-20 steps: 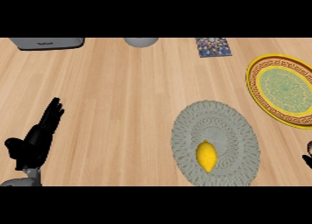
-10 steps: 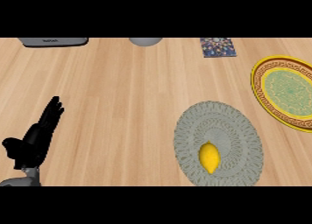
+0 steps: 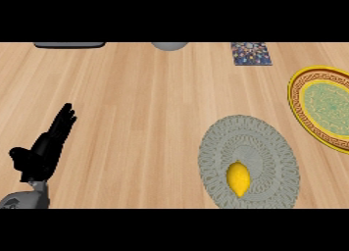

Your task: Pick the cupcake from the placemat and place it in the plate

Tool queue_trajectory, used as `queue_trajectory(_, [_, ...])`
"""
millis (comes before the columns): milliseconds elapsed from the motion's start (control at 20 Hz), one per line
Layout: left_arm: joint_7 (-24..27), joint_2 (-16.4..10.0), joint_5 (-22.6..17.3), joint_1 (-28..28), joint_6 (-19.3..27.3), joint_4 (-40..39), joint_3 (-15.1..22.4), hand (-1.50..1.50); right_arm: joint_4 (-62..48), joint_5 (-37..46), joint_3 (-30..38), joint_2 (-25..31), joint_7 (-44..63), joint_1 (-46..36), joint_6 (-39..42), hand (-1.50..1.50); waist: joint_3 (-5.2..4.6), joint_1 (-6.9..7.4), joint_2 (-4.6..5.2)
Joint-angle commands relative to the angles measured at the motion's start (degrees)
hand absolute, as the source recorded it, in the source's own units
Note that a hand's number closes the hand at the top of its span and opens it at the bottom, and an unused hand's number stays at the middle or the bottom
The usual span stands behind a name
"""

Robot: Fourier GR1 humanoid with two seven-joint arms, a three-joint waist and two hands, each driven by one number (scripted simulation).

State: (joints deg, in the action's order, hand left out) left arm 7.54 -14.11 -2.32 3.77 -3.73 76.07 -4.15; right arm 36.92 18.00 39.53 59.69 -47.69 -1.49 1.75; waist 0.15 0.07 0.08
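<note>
Head view: a lemon (image 3: 237,179), showing as a yellow oval lump, sits untouched on the near part of the round grey placemat (image 3: 250,137). The yellow-rimmed plate (image 3: 299,105) lies just beside the mat, up and to the right, so the carry should be short. The left hand (image 3: 45,149) rests at the bench's (image 3: 134,98) lower left, fingers straight and released, well apart from the mat. The right hand is out of sight, though that side looks better placed for the pick.

The left hand (image 3: 41,156) is plain black throughout, long and slim; its fingers (image 3: 62,120) taper to narrow tips; a shorter, stubbier thumb (image 3: 19,155) branches from its side; just below the hand, a rounded grey forearm (image 3: 22,200).
</note>
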Motion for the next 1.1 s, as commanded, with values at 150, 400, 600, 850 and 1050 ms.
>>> queue_trajectory(150, [-1.9, 1.4, 1.1, -3.8, 0.5, 5.7, 1.4, 0.0, -3.5, 2.1, -4.9, 1.0, 2.8, -11.5, 0.1, 1.5, -0.11, 0.86, -0.03])
queue_trajectory(400, [-3.0, 0.3, 0.6, 3.5, -0.3, -0.1, -0.6, 0.0, -6.7, 5.6, -10.5, 0.1, 4.6, -19.5, 1.5, 1.5, -0.07, 1.38, 0.27])
queue_trajectory(600, [-0.4, 1.7, 1.4, -3.0, -0.6, 3.4, 1.0, 0.0, -1.4, 6.7, -14.6, -4.7, 12.1, -23.4, 2.9, 1.5, -0.18, 1.08, -0.05])
queue_trajectory(850, [-0.1, 2.4, 2.2, 2.1, 0.2, -1.7, 0.2, 0.0, -3.7, 9.7, -18.3, -10.8, 13.3, -29.5, -2.2, 1.5, -0.12, 1.01, 0.23])
queue_trajectory(1050, [-2.9, 3.9, 3.3, 4.0, 2.0, -0.1, 1.3, 0.0, -9.4, 12.1, -19.9, -14.2, 12.8, -33.3, -5.8, 1.5, -0.05, 1.26, 0.33])
